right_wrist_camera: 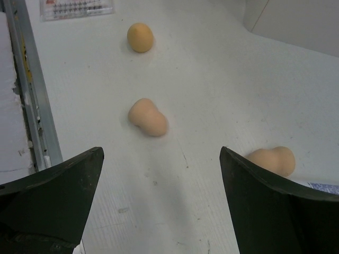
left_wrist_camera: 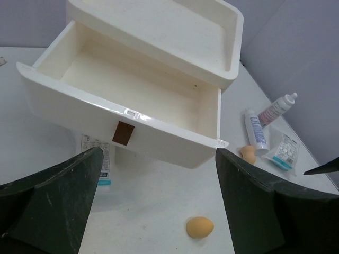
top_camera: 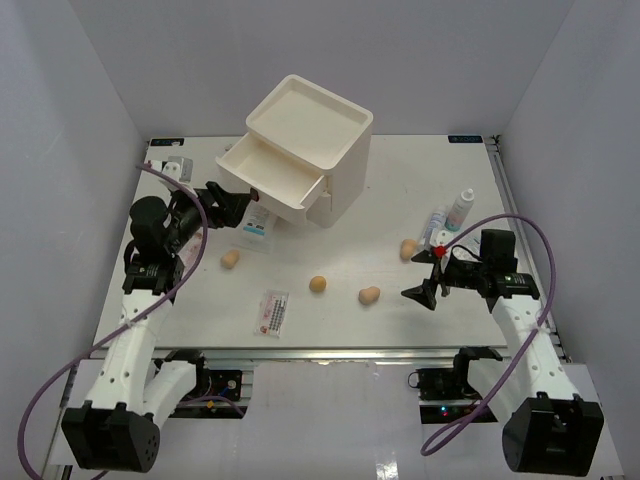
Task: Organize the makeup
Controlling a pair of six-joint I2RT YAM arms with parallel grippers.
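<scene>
Left wrist view showed left fingers (left_wrist_camera: 47, 206) spread empty before the open drawer (left_wrist_camera: 169, 140); right fingers (right_wrist_camera: 47, 201) likewise wide, sponge (right_wrist_camera: 148, 117) pickup judged next.

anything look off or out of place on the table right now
Nothing spilled or broken. The cream plastic drawer box sits skewed to the table edges, its pulled-out drawer empty, and a clear blue-print sachet lies partly under that drawer.

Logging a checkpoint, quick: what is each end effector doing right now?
Left end effector: open, holding nothing.
Right end effector: open, holding nothing.
</scene>
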